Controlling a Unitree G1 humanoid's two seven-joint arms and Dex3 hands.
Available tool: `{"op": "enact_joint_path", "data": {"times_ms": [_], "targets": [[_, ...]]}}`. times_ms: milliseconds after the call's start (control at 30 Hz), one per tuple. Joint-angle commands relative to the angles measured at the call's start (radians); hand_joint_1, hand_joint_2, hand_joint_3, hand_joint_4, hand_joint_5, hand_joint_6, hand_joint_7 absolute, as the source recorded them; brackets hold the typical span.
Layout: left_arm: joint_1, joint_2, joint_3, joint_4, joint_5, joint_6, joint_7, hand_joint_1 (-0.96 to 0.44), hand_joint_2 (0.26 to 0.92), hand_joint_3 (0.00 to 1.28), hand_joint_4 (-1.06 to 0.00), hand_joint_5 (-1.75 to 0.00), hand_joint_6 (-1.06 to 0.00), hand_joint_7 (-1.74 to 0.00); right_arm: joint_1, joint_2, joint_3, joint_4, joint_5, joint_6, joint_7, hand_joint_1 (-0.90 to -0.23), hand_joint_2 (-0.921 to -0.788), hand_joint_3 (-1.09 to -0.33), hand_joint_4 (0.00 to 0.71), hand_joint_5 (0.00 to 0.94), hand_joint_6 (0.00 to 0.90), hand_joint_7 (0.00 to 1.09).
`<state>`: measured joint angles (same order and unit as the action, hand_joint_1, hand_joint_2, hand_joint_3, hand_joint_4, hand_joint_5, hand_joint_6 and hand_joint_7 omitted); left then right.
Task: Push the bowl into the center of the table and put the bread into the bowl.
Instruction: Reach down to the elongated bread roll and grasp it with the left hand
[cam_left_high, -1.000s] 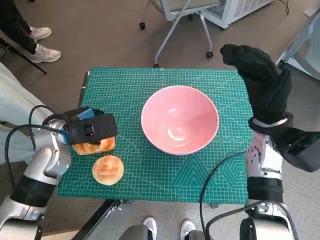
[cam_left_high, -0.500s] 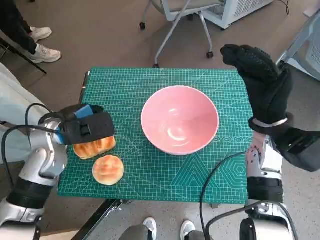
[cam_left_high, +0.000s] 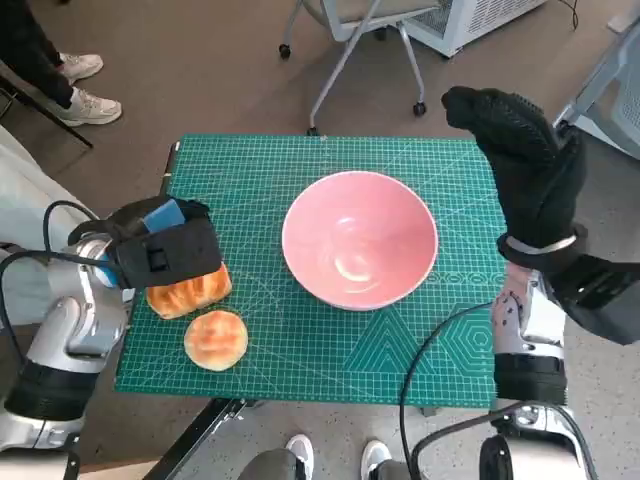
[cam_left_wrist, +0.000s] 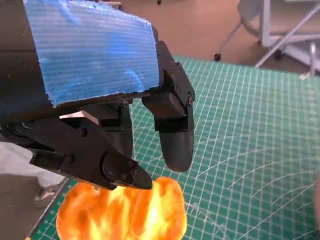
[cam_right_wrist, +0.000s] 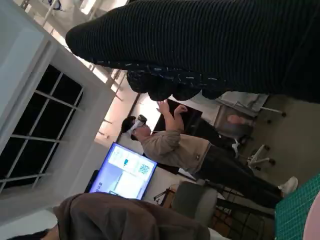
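The pink bowl (cam_left_high: 360, 238) stands empty near the middle of the green mat (cam_left_high: 250, 170). An oblong browned bread (cam_left_high: 190, 292) lies at the mat's left side, and a round bun (cam_left_high: 215, 338) sits just in front of it. My left hand (cam_left_high: 160, 250) hovers over the oblong bread's far left end, holding nothing. In the left wrist view its black fingers (cam_left_wrist: 172, 135) hang spread just above the bread (cam_left_wrist: 125, 210). My right hand (cam_left_high: 525, 160) is raised beyond the table's right edge, fingers stretched out and empty, seen as a dark band (cam_right_wrist: 200, 45).
An office chair base (cam_left_high: 350, 40) stands behind the table. A person's shoes (cam_left_high: 80, 90) show at the far left, and other feet (cam_left_high: 300, 455) by the front edge. A black cable (cam_left_high: 430, 350) loops over the mat's front right corner. A person (cam_right_wrist: 175, 145) stands in the right wrist view.
My left hand has drawn back to the left and slightly up, uncovering more of the oblong bread. Bowl, breads and right hand have stayed where they were.
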<state>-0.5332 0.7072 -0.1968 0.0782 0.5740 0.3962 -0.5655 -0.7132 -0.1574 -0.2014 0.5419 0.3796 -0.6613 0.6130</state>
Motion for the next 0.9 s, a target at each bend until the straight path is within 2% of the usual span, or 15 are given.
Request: {"op": "enact_joint_path", "data": {"times_ms": [33, 400, 467, 500, 533, 567, 600, 633, 667, 767, 900], "targets": [[0.015, 0.012, 0.025, -0.047, -0.013, 0.004, -0.001, 0.00, 0.898, 0.01, -0.74, -1.00, -0.80, -1.09, 0.026, -0.006, -0.004, 0.001, -0.004, 0.003, -0.007, -0.661, -0.921, -0.822, 0.178, 0.002, 0.003, 0.53], [0.066, 0.029, 0.076, -0.190, -0.014, 0.048, -0.029, 0.00, 0.893, 0.00, -0.79, -1.02, -0.78, -1.05, 0.038, -0.006, -0.004, -0.015, -0.001, 0.009, -0.009, -0.658, -0.921, -0.823, 0.178, 0.002, 0.003, 0.53], [0.088, 0.039, 0.077, -0.232, -0.011, 0.080, -0.057, 0.00, 0.906, 0.02, -0.76, -1.08, -0.72, -1.07, 0.040, -0.006, -0.004, -0.018, 0.000, 0.011, -0.009, -0.658, -0.921, -0.823, 0.179, 0.002, 0.004, 0.53], [0.099, 0.044, 0.076, -0.252, -0.010, 0.096, -0.072, -0.03, 0.870, 0.02, -0.70, -0.91, -0.60, -0.82, 0.041, -0.006, -0.004, -0.020, 0.000, 0.012, -0.010, -0.658, -0.921, -0.822, 0.179, 0.002, 0.004, 0.53], [0.110, 0.057, 0.071, -0.276, -0.007, 0.119, -0.101, -0.04, 0.858, 0.01, -0.69, -0.82, -0.58, -0.69, 0.042, -0.006, -0.004, -0.022, 0.001, 0.014, -0.010, -0.659, -0.921, -0.822, 0.179, 0.002, 0.004, 0.53], [0.117, 0.066, 0.068, -0.294, -0.004, 0.136, -0.121, -0.10, 0.822, 0.01, -0.55, -0.56, -0.47, -0.45, 0.043, -0.006, -0.004, -0.024, 0.001, 0.015, -0.011, -0.659, -0.921, -0.821, 0.179, 0.002, 0.005, 0.53], [0.127, 0.081, 0.064, -0.313, -0.003, 0.149, -0.148, -0.12, 0.810, 0.01, -0.51, -0.46, -0.43, -0.36, 0.045, -0.007, -0.005, -0.028, 0.002, 0.017, -0.012, -0.659, -0.921, -0.821, 0.179, 0.002, 0.005, 0.52], [0.133, 0.091, 0.061, -0.328, -0.001, 0.159, -0.166, -0.17, 0.779, 0.01, -0.37, -0.29, -0.34, -0.23, 0.047, -0.007, -0.005, -0.031, 0.003, 0.018, -0.013, -0.659, -0.921, -0.820, 0.180, 0.002, 0.006, 0.52], [0.140, 0.102, 0.057, -0.339, 0.003, 0.166, -0.184, -0.21, 0.760, 0.01, -0.28, -0.19, -0.29, -0.15, 0.048, -0.007, -0.005, -0.034, 0.003, 0.019, -0.013, -0.659, -0.921, -0.820, 0.180, 0.002, 0.007, 0.52], [0.157, 0.123, 0.047, -0.367, 0.018, 0.187, -0.218, -0.29, 0.729, 0.00, -0.14, -0.06, -0.22, -0.05, 0.052, -0.008, -0.006, -0.041, 0.005, 0.023, -0.013, -0.661, -0.921, -0.819, 0.181, 0.002, 0.009, 0.52], [0.189, 0.137, 0.042, -0.403, 0.041, 0.205, -0.226, -0.37, 0.716, 0.00, -0.09, -0.02, -0.20, -0.01, 0.053, -0.010, -0.012, -0.035, 0.010, 0.023, -0.008, -0.666, -0.921, -0.810, 0.184, 0.002, 0.024, 0.49]]}}
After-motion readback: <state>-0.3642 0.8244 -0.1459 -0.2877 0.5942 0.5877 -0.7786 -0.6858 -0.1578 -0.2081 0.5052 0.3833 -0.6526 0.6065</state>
